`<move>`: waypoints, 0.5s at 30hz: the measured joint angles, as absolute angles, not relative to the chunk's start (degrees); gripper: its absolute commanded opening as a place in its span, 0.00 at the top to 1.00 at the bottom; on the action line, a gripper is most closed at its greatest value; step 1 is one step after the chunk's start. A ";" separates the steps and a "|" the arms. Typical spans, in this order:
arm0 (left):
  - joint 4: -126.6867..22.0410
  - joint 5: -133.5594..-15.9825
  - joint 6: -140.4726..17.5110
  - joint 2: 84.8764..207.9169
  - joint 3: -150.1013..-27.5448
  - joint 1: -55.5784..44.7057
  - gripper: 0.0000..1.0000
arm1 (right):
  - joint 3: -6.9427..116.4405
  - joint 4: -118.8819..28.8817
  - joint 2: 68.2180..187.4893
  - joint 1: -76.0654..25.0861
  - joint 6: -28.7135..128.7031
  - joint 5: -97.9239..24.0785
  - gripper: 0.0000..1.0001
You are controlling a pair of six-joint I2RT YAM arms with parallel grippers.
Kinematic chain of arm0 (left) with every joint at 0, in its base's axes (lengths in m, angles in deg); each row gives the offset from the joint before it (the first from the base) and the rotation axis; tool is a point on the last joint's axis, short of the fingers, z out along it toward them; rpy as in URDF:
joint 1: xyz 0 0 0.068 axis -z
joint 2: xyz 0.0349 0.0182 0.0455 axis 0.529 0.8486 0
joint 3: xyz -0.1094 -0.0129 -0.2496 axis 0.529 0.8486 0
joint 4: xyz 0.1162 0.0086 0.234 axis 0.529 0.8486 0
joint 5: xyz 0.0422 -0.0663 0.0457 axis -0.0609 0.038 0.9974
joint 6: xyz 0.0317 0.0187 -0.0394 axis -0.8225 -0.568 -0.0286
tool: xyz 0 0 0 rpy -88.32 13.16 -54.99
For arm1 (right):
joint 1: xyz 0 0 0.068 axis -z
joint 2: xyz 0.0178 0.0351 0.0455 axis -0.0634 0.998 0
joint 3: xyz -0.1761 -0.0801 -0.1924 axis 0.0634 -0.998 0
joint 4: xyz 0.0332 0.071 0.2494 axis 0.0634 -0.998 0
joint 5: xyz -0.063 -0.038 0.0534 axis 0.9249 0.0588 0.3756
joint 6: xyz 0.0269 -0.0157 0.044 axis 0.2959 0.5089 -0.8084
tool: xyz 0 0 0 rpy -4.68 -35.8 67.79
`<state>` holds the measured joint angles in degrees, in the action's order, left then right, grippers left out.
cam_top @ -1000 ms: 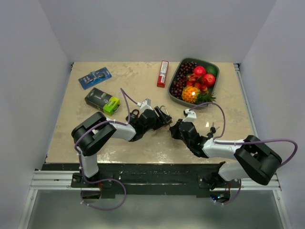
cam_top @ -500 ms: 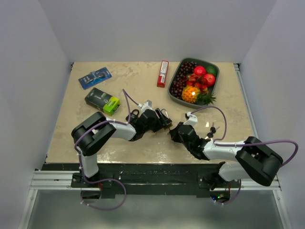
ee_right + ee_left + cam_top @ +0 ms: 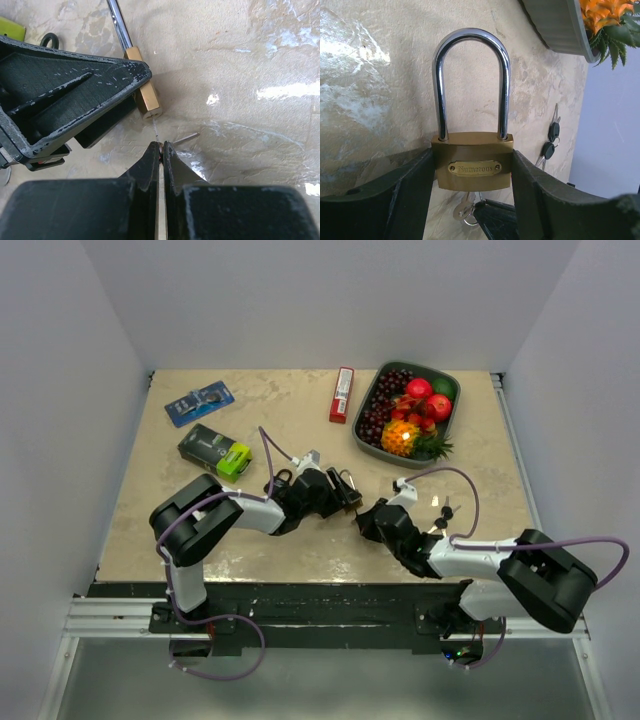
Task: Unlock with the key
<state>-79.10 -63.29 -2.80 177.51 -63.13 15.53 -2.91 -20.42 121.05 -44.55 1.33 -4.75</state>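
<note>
right hand (image 3: pixel 159 146) has eased nearward, pinched shut on the key (image 3: pixel 464 208); left hand (image 3: pixel 472 172) clamps the padlock (image 3: pixel 472 152), shackle (image 3: pixel 471 33) pointing away.

You're looking at a robot lab cell: plain white walls (image 3: pixel 330 300) box in a beige counter (image 3: pixel 290 405) fronted by a metal rail (image 3: pixel 110 618).

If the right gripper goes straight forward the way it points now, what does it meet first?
The padlock. The right gripper, shut on the key, points at the lock's bottom end, close ahead. Whether the key tip already touches it is unclear.
</note>
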 measured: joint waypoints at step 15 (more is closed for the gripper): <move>-77.70 -67.44 -3.74 177.03 -63.18 14.39 1.00 | -4.20 -22.01 119.09 -47.15 -1.95 -2.15 1.00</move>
<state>-77.70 -67.44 -3.74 177.03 -63.18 14.39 -4.20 -22.01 119.09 -47.15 -1.95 -2.15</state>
